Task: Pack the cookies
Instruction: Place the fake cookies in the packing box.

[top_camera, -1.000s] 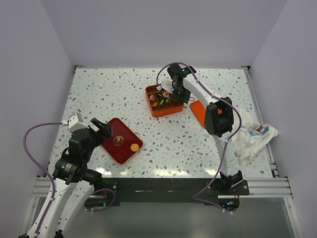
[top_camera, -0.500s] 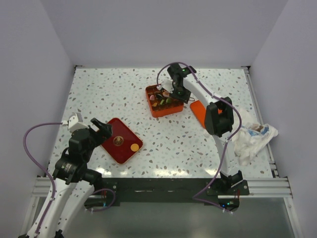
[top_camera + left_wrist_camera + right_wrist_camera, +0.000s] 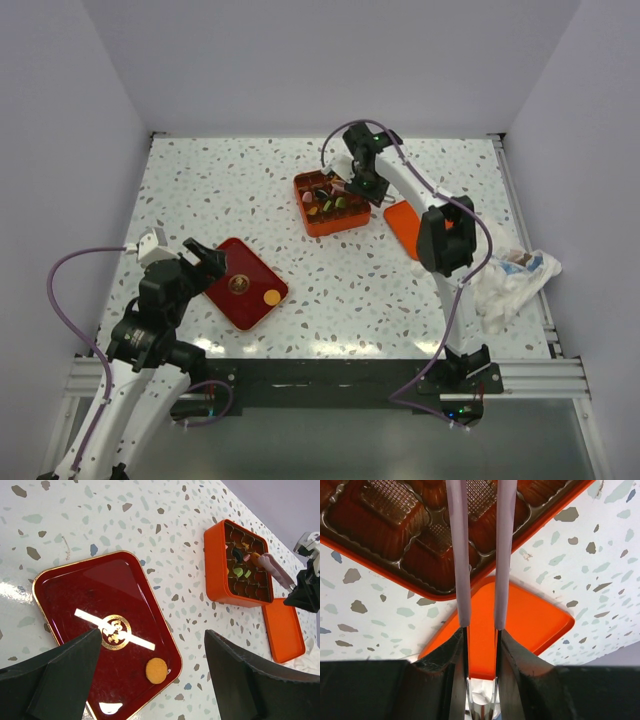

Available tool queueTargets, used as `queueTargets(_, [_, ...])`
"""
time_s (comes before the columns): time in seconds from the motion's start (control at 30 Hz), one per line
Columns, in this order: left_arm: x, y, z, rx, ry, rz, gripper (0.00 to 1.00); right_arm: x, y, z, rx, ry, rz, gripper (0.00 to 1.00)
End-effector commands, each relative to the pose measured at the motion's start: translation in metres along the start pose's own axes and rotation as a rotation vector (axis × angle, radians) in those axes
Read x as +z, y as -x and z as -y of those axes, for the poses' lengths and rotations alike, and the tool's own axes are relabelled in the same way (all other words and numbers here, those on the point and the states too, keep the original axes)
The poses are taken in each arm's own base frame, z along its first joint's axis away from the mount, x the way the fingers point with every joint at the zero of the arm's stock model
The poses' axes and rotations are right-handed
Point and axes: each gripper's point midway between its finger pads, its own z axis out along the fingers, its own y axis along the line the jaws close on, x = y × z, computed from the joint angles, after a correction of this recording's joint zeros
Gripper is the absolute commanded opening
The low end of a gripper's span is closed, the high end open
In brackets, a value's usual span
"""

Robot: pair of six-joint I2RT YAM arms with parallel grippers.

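1. Plainly, one orange cookie (image 3: 156, 670) lies flat on the dark red tray (image 3: 70, 600), close to the tray's right-hand corner. The other cookies (image 3: 239, 572) that we can see sit in the moulded cups of the orange box (image 3: 215, 565). That box stands toward the far edge of the table (image 3: 200, 190), and its lid (image 3: 282, 630) lies just beside it on the right.
2. We judge these discs to be light, stiff and probably brittle at the rim. Their smooth faces could slide on the glossy tray. A gentle pinch across opposite edges looks like the best hold, since the flat face offers nothing to grip.
3. Being round, the tray cookie has no long axis across the tray. Its thin axis points straight up, so an approach from any side of the rim should serve equally well.
4. The left gripper (image 3: 152, 645) hangs above the tray with its jaws spread wide and nothing between them. In its wrist view the cookie shows in the gap between the two jaws.
5. The right gripper (image 3: 342, 187) reaches over the box, its long pale fingers (image 3: 457, 555) narrow and parallel. Their tips lie among the cups, and we cannot tell whether they pinch a cookie.
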Motion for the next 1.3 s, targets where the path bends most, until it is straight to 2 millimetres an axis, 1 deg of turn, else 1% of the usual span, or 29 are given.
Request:
queueTargets(0.0, [0.0,0.007,0.009,-0.01,-0.029,0.019,0.88,-0.05,0.011,0.013,0.068,-0.043,0.128,0.0])
queueTargets(0.13, [0.0,0.007,0.009,-0.01,-0.029,0.019,0.88,-0.053,0.01,0.007,0.11,-0.004,0.142,0.0])
queueTargets(0.37, [0.0,0.008,0.011,-0.005,-0.032,0.018,0.88,-0.042,0.003,0.004,0.144,0.032,0.12,0.0])
queueTargets(0.43, [0.0,0.009,0.011,-0.005,-0.031,0.019,0.88,-0.043,0.003,0.002,0.133,0.04,0.121,0.0])
queueTargets(0.47, [-0.001,0.008,0.01,-0.004,-0.03,0.018,0.88,-0.044,0.003,0.002,0.127,0.037,0.125,0.02])
queueTargets(0.5, [-0.001,0.008,0.01,-0.003,-0.029,0.019,0.88,-0.042,0.0,0.0,0.114,0.044,0.116,0.05])
queueTargets(0.53, [-0.001,0.008,0.01,-0.005,-0.03,0.02,0.88,-0.046,0.0,0.003,0.088,0.027,0.127,0.09])
queueTargets(0.57, [-0.001,0.008,0.009,-0.006,-0.029,0.019,0.88,-0.046,-0.001,0.003,0.072,0.018,0.125,0.11])
queueTargets(0.6, [-0.001,0.008,0.01,-0.007,-0.031,0.021,0.88,-0.041,-0.005,0.0,0.052,0.02,0.106,0.13])
queueTargets(0.63, [0.0,0.008,0.01,-0.007,-0.032,0.02,0.88,-0.041,-0.006,0.004,0.025,-0.003,0.101,0.17])
queueTargets(0.73, [0.002,0.007,0.012,-0.006,-0.037,0.014,0.88,-0.039,-0.005,0.006,-0.019,-0.024,0.094,0.21])
queueTargets(0.9, [0.001,0.006,0.012,-0.009,-0.038,0.011,0.88,-0.035,0.002,0.01,-0.063,-0.05,0.082,0.26])
queueTargets(1.07, [-0.002,0.007,0.01,-0.026,-0.036,0.021,0.88,-0.03,0.009,0.009,-0.095,-0.054,0.074,0.28])
queueTargets(1.27, [-0.003,0.006,0.008,-0.036,-0.03,0.022,0.88,-0.025,0.008,0.011,-0.116,-0.063,0.052,0.32])
